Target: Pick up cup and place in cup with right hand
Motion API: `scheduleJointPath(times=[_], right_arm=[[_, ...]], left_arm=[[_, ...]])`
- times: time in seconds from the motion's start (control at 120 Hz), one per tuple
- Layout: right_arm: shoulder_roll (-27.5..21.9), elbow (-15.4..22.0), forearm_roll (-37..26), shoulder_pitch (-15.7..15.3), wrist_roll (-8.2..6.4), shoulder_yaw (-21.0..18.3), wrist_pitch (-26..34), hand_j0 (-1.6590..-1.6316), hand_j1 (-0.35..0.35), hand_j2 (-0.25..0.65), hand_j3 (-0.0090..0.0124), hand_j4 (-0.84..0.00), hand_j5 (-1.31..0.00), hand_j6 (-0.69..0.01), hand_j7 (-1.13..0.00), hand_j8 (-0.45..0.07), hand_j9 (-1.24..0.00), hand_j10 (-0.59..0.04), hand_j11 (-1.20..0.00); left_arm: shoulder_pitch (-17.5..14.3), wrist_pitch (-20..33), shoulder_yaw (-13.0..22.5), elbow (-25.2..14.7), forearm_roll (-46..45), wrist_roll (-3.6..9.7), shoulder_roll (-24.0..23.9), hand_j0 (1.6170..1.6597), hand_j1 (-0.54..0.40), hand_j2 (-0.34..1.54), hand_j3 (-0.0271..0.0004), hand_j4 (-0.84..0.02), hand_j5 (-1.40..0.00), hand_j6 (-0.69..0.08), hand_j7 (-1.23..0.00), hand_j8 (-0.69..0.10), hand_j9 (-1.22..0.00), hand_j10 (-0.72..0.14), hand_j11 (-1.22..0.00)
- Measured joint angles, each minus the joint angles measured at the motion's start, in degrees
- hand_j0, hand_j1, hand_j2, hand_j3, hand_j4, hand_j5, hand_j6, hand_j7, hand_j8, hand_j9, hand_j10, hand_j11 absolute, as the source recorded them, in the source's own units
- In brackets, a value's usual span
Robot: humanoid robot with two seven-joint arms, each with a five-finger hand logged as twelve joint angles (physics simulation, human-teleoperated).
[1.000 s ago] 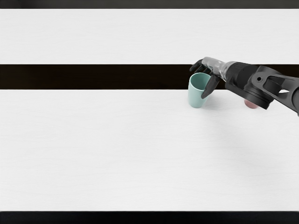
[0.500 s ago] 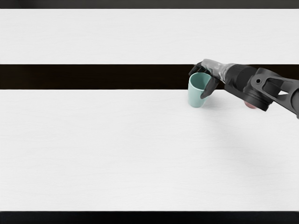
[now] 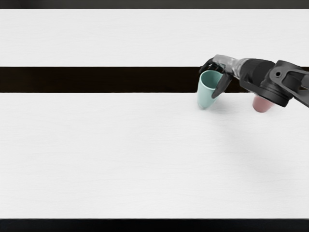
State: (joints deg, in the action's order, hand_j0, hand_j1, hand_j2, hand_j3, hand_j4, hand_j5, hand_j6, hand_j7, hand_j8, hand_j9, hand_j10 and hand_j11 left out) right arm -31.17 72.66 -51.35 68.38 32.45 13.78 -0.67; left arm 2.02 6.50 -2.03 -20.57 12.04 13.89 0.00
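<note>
The first half of the task, the taking of a cup, is being carried out: the teal cup (image 3: 207, 92) is being held by the right hand (image 3: 223, 71) at the right of the white table (image 3: 120, 154), near its far edge. It is being kept at a slant, its mouth leaning toward the picture's right. The fingers (image 3: 204, 66) are being held curled and only partly closed behind the rim, and the thumb (image 3: 221, 86) is being set against the near right side, so the cup is apparently being gripped between them; whether its base is being borne by the table at all cannot be told. The placing is being left for later, since the pink cup (image 3: 261, 104) is being seen apart, to the right, its upper part being covered by the right forearm (image 3: 266, 82). That cup is presumably being meant as the receiver. The far edge is being marked by a dark band (image 3: 96, 79), over which the rim is being seen, so care is being called for there. Wider room for moving is being offered toward the left and the near edge, while on the right the approach is being narrowed by the forearm, by which the pink cup could be knocked.
</note>
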Motion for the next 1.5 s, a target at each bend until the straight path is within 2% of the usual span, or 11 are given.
scheduleJointPath(times=[0.392, 0.417, 0.425, 0.433, 0.917, 0.925, 0.933, 0.95, 0.967, 0.983, 1.5], right_arm=[[-11.0, 3.3, 8.1, 7.6, 1.62, 1.1, -11.5, -1.6582, 0.084, 0.092, 0.0004, -0.396, -0.53, -0.388, -0.52, -0.345, -0.53, -0.399, -0.53], [-11.8, 3.6, 8.5, 8.0, 1.67, 1.1, -11.9, -1.6581, 0.091, 0.092, 0.0000, -0.396, -0.53, -0.388, -0.53, -0.346, -0.53, -0.400, -0.53], [-12.1, 3.7, 8.7, 8.1, 1.68, 1.1, -12.0, -1.6579, 0.090, 0.095, -0.0027, -0.399, -0.53, -0.395, -0.53, -0.350, -0.52, -0.402, -0.52], [-12.3, 3.8, 8.8, 8.3, 1.69, 1.1, -12.1, -1.6580, 0.089, 0.092, 0.0009, -0.398, -0.53, -0.386, -0.53, -0.351, -0.53, -0.401, -0.53], [-22.4, 4.7, 11.8, 12.5, 2.08, 1.5, -17.0, -1.6581, 0.113, 0.147, 0.0003, -0.402, -0.54, -0.399, -0.53, -0.351, -0.54, -0.404, -0.54], [-22.6, 4.7, 11.8, 12.5, 2.11, 1.5, -17.1, -1.6582, 0.113, 0.152, 0.0006, -0.402, -0.54, -0.397, -0.53, -0.353, -0.54, -0.404, -0.54], [-22.8, 4.7, 11.9, 12.5, 2.15, 1.5, -17.3, -1.6585, 0.115, 0.156, 0.0037, -0.399, -0.54, -0.389, -0.53, -0.351, -0.54, -0.402, -0.54], [-23.1, 4.7, 11.9, 12.6, 2.20, 1.5, -17.6, -1.6582, 0.118, 0.157, 0.0009, -0.398, -0.55, -0.392, -0.53, -0.350, -0.54, -0.401, -0.54], [-23.5, 4.7, 12.0, 12.6, 2.26, 1.5, -17.8, -1.6584, 0.121, 0.165, 0.0033, -0.394, -0.55, -0.383, -0.53, -0.345, -0.55, -0.398, -0.55], [-23.8, 4.7, 12.1, 12.7, 2.30, 1.5, -18.1, -1.6582, 0.121, 0.166, 0.0004, -0.395, -0.55, -0.384, -0.53, -0.342, -0.55, -0.399, -0.55], [-26.5, 3.5, 12.6, 12.4, 2.50, 0.9, -18.9, -1.6574, 0.090, 0.098, -0.0002, -0.422, -0.56, -0.390, -0.56, -0.348, -0.56, -0.422, -0.56]], left_arm=[[0.0, 0.0, 0.0, 0.0, 0.0, 0.00, 0.0, 1.6581, 0.349, 0.00, 0.0000, 0.000, 0.00, 0.000, 0.00, 0.000, 0.00, 0.000, 0.00], [0.0, 0.0, 0.0, 0.0, 0.0, 0.00, 0.0, 1.6581, 0.349, 0.00, 0.0000, 0.000, 0.00, 0.000, 0.00, 0.000, 0.00, 0.000, 0.00], [0.0, 0.0, 0.0, 0.0, 0.0, 0.00, 0.0, 1.6581, 0.349, 0.00, 0.0000, 0.000, 0.00, 0.000, 0.00, 0.000, 0.00, 0.000, 0.00], [0.0, 0.0, 0.0, 0.0, 0.0, 0.00, 0.0, 1.6581, 0.349, 0.00, 0.0000, 0.000, 0.00, 0.000, 0.00, 0.000, 0.00, 0.000, 0.00], [0.0, 0.0, 0.0, 0.0, 0.0, 0.00, 0.0, 1.6581, 0.349, 0.00, 0.0000, 0.000, 0.00, 0.000, 0.00, 0.000, 0.00, 0.000, 0.00], [0.0, 0.0, 0.0, 0.0, 0.0, 0.00, 0.0, 1.6581, 0.349, 0.00, 0.0000, 0.000, 0.00, 0.000, 0.00, 0.000, 0.00, 0.000, 0.00], [0.0, 0.0, 0.0, 0.0, 0.0, 0.00, 0.0, 1.6581, 0.349, 0.00, 0.0000, 0.000, 0.00, 0.000, 0.00, 0.000, 0.00, 0.000, 0.00], [0.0, 0.0, 0.0, 0.0, 0.0, 0.00, 0.0, 1.6581, 0.349, 0.00, 0.0000, 0.000, 0.00, 0.000, 0.00, 0.000, 0.00, 0.000, 0.00], [0.0, 0.0, 0.0, 0.0, 0.0, 0.00, 0.0, 1.6581, 0.349, 0.00, 0.0000, 0.000, 0.00, 0.000, 0.00, 0.000, 0.00, 0.000, 0.00], [0.0, 0.0, 0.0, 0.0, 0.0, 0.00, 0.0, 1.6581, 0.349, 0.00, 0.0000, 0.000, 0.00, 0.000, 0.00, 0.000, 0.00, 0.000, 0.00], [0.0, 0.0, 0.0, 0.0, 0.0, 0.00, 0.0, 1.6581, 0.349, 0.00, -0.0001, 0.000, 0.00, 0.000, 0.00, 0.000, 0.00, 0.000, 0.00]])
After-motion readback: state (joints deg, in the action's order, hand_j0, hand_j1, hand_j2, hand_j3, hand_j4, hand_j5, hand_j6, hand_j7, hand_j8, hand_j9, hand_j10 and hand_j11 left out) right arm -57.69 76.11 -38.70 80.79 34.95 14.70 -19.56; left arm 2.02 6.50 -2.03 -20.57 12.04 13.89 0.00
